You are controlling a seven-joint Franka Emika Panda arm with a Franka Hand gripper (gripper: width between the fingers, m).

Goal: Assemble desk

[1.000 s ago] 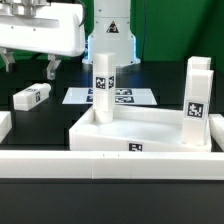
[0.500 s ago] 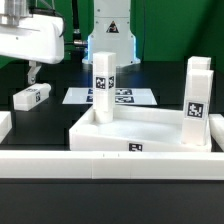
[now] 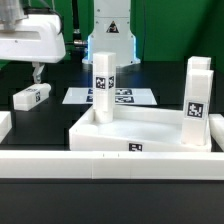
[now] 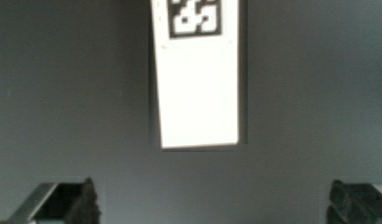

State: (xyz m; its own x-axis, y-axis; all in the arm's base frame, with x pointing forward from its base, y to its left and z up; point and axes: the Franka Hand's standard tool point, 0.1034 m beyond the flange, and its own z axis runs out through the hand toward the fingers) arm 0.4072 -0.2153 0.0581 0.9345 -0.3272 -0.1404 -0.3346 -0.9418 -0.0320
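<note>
**Open jaws hang over a loose leg**

A black desk (image 3: pixel 170 85) carries the white kit, with a green screen behind. The tray top (image 3: pixel 140 128) sits mid-scene, three legs upright in it: one (image 3: pixel 104 85) at a back corner, the others (image 3: pixel 197 95) at the exterior view's right. The marker board (image 3: pixel 125 97) lies behind and a long rail (image 3: pixel 110 163) in front.

Only the wrist view shows the jaws spread wide and empty, above a flat leg (image 4: pixel 198 80). The arm (image 3: pixel 35 40) hovers at the exterior view's left, above the loose leg (image 3: pixel 32 96).
</note>
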